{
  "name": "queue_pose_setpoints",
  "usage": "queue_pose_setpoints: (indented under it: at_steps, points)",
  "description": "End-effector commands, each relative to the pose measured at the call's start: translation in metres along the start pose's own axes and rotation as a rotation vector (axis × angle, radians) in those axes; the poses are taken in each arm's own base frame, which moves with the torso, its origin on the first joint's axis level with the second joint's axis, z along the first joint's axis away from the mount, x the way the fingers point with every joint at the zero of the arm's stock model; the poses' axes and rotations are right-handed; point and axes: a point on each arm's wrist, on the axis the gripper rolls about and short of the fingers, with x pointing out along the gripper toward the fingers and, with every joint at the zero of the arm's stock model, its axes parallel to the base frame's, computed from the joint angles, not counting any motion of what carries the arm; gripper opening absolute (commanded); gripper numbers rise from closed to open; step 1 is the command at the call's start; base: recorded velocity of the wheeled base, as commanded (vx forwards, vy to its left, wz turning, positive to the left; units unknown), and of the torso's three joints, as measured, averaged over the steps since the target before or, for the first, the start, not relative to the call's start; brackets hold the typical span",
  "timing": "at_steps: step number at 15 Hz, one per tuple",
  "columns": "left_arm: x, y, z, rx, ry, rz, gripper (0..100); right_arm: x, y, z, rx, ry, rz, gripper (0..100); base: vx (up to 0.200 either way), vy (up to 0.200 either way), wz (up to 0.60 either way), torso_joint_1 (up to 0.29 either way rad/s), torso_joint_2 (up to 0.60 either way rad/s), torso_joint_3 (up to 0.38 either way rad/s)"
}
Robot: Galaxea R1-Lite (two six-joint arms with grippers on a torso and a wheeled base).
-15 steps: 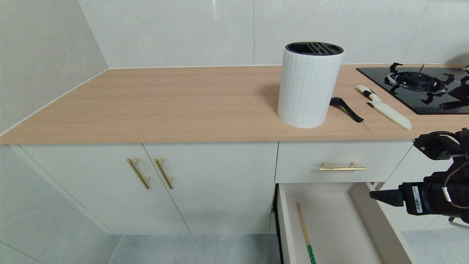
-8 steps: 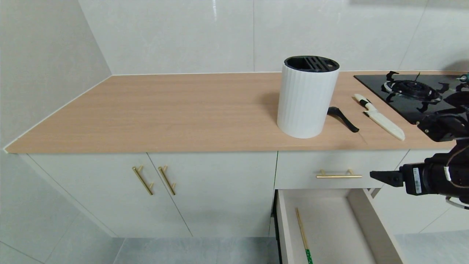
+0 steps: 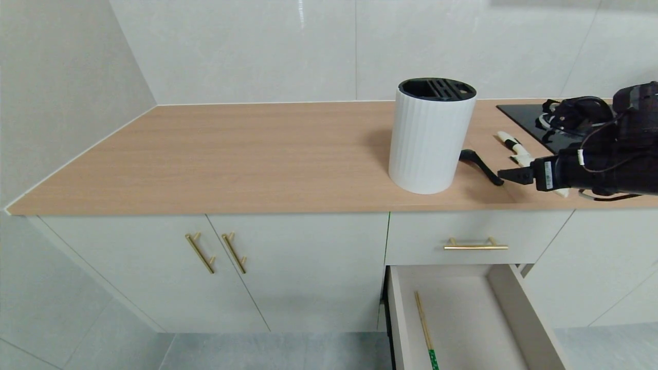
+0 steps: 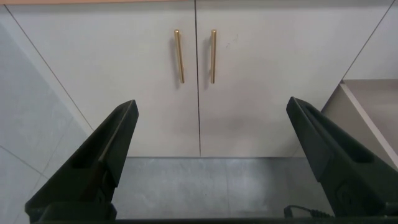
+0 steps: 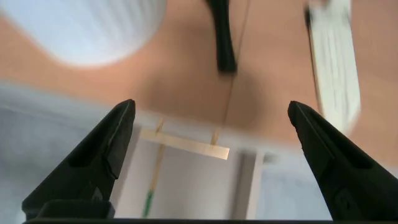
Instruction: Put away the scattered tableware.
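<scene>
Judging from the layout, assessed as the pick-up step for the items loose on the surface (image 3: 257,154). Found the right gripper (image 3: 507,176) low over the front edge, spread wide apart and holding nothing, its tip just beside the near end of a black handle (image 3: 480,163). Located the knife (image 3: 514,146) just beyond, pale, lying flat, partly hidden behind the right arm, between the black handle and the stove (image 3: 516,113). Noted the holder (image 3: 431,139), white and ribbed with a slotted black top, upright beside the far end of the black handle; touching or merely close, cannot tell. Recorded the left gripper (image 4: 211,104) down low, facing the cupboard doors (image 4: 196,93), likewise spread wide and empty.

Expected next: setting the right gripper squarely over one item, closing across its narrow width, then lifting clear. Flagged as the main risk: a thin, flat item on a hard surface, prone to sliding toward the edge instead of being caught. Likely destinations: the slots of the holder for the knife, or the open drawer (image 3: 501,288) below, already containing chopsticks (image 3: 424,321).

Surface: light wood grain, running into a wall corner on the left. Room: pale tiled walls, white cupboards with brass bar handles, grey tiled floor.
</scene>
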Motion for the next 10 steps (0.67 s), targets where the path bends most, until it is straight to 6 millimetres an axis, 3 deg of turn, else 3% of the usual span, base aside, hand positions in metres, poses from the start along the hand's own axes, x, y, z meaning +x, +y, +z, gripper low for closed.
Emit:
queue_pose_setpoints:
  at_steps: [1, 3, 5, 10]
  points:
    - [0.000, 0.000, 0.000, 0.000, 0.000, 0.001, 100, 0.046, -0.004, -0.010, -0.015, 0.014, 0.027, 100, 0.000, 0.000, 0.00, 0.000, 0.00, 0.000]
    - [0.000, 0.000, 0.000, 0.000, 0.000, 0.001, 100, 0.069, -0.007, -0.004, -0.062, -0.042, 0.056, 100, 0.000, 0.000, 0.00, 0.000, 0.00, 0.000]
    - [0.000, 0.000, 0.000, 0.002, 0.000, 0.001, 100, 0.084, -0.006, -0.016, -0.058, -0.010, 0.075, 100, 0.000, 0.000, 0.00, 0.000, 0.00, 0.000]
    - [0.000, 0.000, 0.000, 0.000, 0.000, 0.001, 100, 0.094, -0.012, -0.016, -0.035, -0.049, 0.058, 100, 0.000, 0.000, 0.00, 0.000, 0.00, 0.000]
